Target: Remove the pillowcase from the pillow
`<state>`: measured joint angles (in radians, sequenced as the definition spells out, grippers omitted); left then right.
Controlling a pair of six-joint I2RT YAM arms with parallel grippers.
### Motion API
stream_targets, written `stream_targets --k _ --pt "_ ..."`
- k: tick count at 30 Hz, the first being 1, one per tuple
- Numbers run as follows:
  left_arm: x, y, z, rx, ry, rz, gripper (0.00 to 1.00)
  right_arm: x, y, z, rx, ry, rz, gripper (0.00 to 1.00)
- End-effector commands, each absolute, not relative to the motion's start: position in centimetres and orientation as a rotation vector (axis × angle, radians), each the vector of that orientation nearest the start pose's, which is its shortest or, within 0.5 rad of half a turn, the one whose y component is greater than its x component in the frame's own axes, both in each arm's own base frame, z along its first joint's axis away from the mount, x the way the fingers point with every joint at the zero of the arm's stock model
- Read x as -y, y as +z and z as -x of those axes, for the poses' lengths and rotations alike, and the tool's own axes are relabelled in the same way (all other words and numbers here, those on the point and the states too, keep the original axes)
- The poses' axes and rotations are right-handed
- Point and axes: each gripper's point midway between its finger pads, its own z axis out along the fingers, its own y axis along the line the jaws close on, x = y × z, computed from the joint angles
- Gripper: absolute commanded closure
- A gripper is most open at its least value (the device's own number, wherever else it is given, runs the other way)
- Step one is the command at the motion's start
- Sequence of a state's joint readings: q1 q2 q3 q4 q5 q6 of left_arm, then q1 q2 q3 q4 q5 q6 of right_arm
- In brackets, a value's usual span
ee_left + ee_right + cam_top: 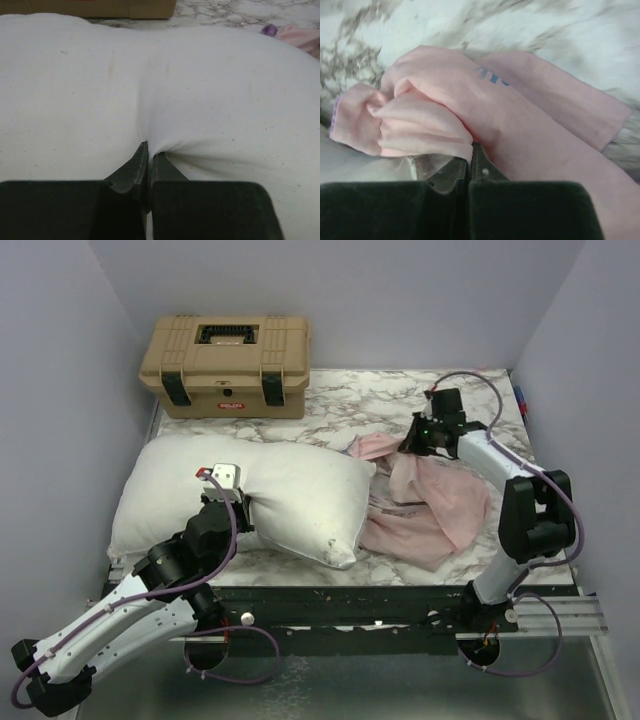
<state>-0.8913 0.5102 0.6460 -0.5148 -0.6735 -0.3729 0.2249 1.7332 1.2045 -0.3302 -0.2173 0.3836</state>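
Notably, left gripper [149,151] pinched shut on pillow [210,85], right gripper [469,151] on pillowcase [520,110]; either thin pinch might slip when pulled.

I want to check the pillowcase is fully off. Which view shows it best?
Top external: nearly the whole pillowcase lies crumpled, pink side out, beside the pillow. Right wrist shows only a bunched fold; left wrist only a far edge.

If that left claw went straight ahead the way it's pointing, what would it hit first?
The pillow: the left gripper is shut, its tips pinching a fold of it, and more pillow seems to lie straight ahead.
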Motion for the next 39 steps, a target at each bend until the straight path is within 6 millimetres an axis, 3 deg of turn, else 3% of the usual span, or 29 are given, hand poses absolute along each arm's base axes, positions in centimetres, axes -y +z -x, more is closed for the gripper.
stream_targets --k 1,4,9,13,15,17,21,26,34,39 --pt "9.8 24.0 -21.6 -1.782 -0.245 0.054 1.0 -7.1 16.8 -43.3 -2.258 0.316 -0.356 0.99" --pt "9.7 24.1 -21.6 -1.778 -0.246 0.058 1.0 -2.7 21.9 -43.2 -2.091 0.214 -0.483 1.0" --pt "9.5 24.3 -21.6 -1.774 -0.242 0.063 1.0 1.6 31.7 -42.1 -1.827 0.084 -0.549 0.99" --pt "9.5 24.3 -21.5 -1.772 -0.248 0.065 1.0 2.2 38.2 -41.5 -1.699 0.062 -0.499 0.99" --pt "9.5 24.4 -21.5 -1.771 -0.25 0.067 1.0 1.6 39.7 -41.4 -1.679 0.088 -0.454 0.99" --pt "9.4 24.4 -21.5 -1.768 -0.253 0.068 1.0 0.5 39.9 -41.5 -1.694 0.139 -0.394 0.99" --pt "9.4 24.4 -21.5 -1.768 -0.254 0.069 1.0 -3.4 36.6 -41.7 -1.803 0.325 -0.263 0.98" --pt "9.4 24.3 -21.5 -1.77 -0.253 0.073 1.0 -6.7 28.9 -40.6 -1.976 0.531 -0.245 0.96" --pt "9.2 24.7 -21.4 -1.756 -0.271 0.088 0.99 -11.0 16.0 -36.5 -2.266 0.819 -0.274 0.91" --pt "9.1 25.0 -21.3 -1.745 -0.292 0.102 0.91 -13.0 11.4 -33.3 -2.387 0.913 -0.246 0.81"
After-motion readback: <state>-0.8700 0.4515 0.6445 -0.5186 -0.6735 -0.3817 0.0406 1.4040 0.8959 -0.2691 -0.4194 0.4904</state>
